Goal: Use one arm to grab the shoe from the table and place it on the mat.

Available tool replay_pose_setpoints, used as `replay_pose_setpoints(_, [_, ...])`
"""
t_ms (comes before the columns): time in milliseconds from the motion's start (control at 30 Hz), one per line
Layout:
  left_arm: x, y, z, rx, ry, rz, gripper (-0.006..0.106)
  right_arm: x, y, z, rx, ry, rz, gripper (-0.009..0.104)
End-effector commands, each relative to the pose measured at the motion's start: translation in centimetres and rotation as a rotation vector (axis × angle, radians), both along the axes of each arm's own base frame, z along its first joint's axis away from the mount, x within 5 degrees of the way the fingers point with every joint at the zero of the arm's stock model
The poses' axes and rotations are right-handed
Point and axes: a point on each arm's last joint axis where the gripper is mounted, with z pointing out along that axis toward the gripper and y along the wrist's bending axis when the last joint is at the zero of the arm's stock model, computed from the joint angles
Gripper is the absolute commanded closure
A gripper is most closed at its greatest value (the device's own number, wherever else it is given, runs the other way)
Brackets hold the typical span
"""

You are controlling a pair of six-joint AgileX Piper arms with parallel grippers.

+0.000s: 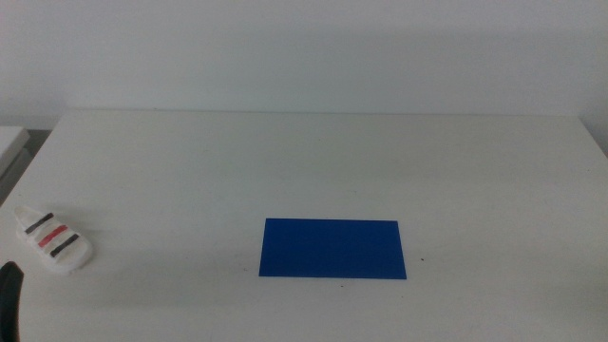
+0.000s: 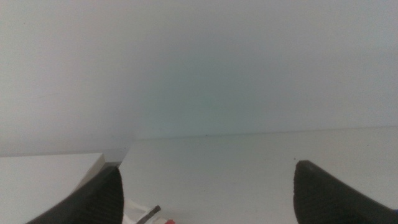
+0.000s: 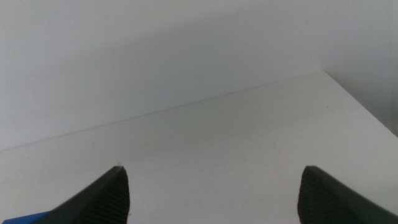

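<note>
We see the shoe (image 1: 53, 240) lying near the table's (image 1: 313, 161) left edge, towards the front corner, well apart from the mat (image 1: 332, 249), which lies flat near the middle of the front edge. The left gripper (image 2: 205, 193) hangs high above the table, short of the shoe, its jaws spread wide. The right gripper (image 3: 211, 196) waits off to the right, jaws likewise spread, holding nothing.

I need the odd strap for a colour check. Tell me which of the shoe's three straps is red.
The middle strap of the shoe is red; the two on either side of it are black.
</note>
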Motion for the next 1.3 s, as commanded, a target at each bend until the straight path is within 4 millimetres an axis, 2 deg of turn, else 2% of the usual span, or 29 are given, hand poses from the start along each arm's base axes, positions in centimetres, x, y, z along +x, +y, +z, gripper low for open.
replay_pose_setpoints(0, [0.0, 0.0, 0.2, -0.001, -0.023, -0.001, 0.007, 0.0, 0.0, 0.0, -0.009, -0.012, 0.002, 0.016])
replay_pose_setpoints(200, [0.0, 0.0, 0.2, -0.006, -0.028, 0.001, 0.007, 0.0, 0.0, 0.0, -0.009, -0.012, 0.002, 0.016])
replay_pose_setpoints(300, [1.3, 0.2, 3.6, -0.064, 0.073, 0.033, 0.007, 0.0, 0.0, 0.0, -0.009, -0.012, 0.002, 0.016])
replay_pose_setpoints(433, [4.8, 1.0, 8.8, -0.072, 0.331, 0.095, 0.007, 0.0, 0.0, 0.0, -0.009, -0.012, 0.002, 0.016])
replay_pose_setpoints(567, [9.2, 2.4, 12.8, -0.121, 0.557, 0.138, 0.007, 0.0, 0.0, 0.0, -0.009, -0.012, 0.002, 0.016])
replay_pose_setpoints(633, [11.7, 3.2, 14.3, -0.165, 0.613, 0.163, 0.007, 0.0, 0.0, 0.0, -0.009, -0.012, 0.002, 0.016])
replay_pose_setpoints(733, [15.0, 4.2, 15.4, -0.291, 0.677, 0.214, 0.007, 0.0, 0.0, 0.0, -0.009, -0.012, 0.002, 0.016])
replay_pose_setpoints(833, [17.9, 5.1, 15.3, -0.413, 0.738, 0.289, 0.007, 0.0, 0.0, 0.0, -0.009, -0.012, 0.002, 0.016])
replay_pose_setpoints(933, [20.4, 5.8, 14.0, -0.541, 0.821, 0.375, 0.007, 0.0, 0.0, 0.0, -0.009, -0.012, 0.002, 0.016])
replay_pose_setpoints(1033, [22.0, 6.4, 12.2, -0.638, 0.890, 0.453, 0.007, 0.0, 0.0, 0.0, -0.009, -0.012, 0.002, 0.016])
replay_pose_setpoints(1267, [24.1, 6.9, 8.1, -0.741, 1.045, 0.565, 0.007, 0.0, 0.0, 0.0, -0.009, -0.012, 0.002, 0.016])
